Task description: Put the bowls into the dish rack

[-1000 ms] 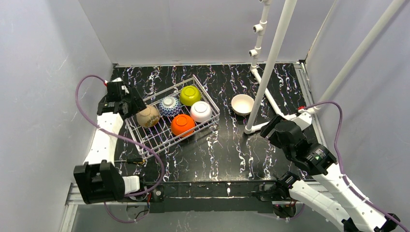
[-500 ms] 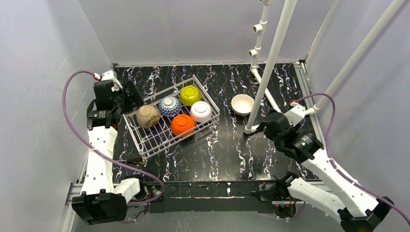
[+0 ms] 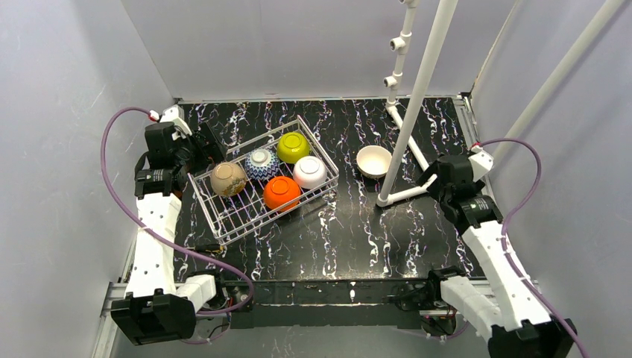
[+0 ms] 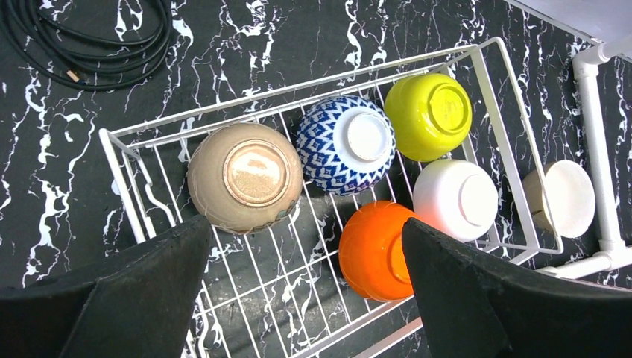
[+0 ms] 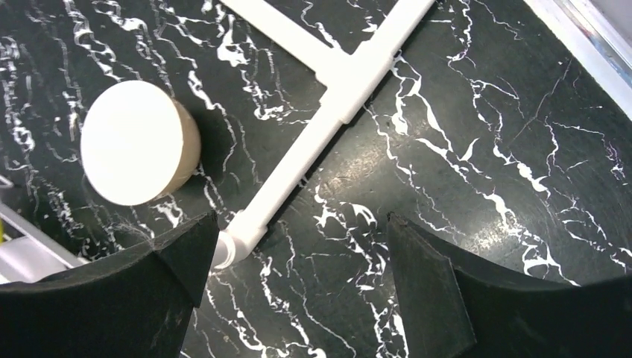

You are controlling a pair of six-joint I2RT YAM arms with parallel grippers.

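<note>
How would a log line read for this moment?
rack: five bowls | table: one bowl | left gripper: open | right gripper: open

The top camera is overlooking the whole worktop (image 3: pixel 335 239); both nearer wrist cameras are facing down, sharing the loose bowl (image 4: pixel 563 200).

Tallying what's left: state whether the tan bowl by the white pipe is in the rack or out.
Out: the tan bowl stands on the tabletop, apart from the dish rack.

A white plastic pipe frame (image 3: pixel 412 112) stands just right of the white-lined tan bowl (image 3: pixel 373 161); the white wire dish rack (image 3: pixel 238 216) shows bare grid at its near end.
</note>
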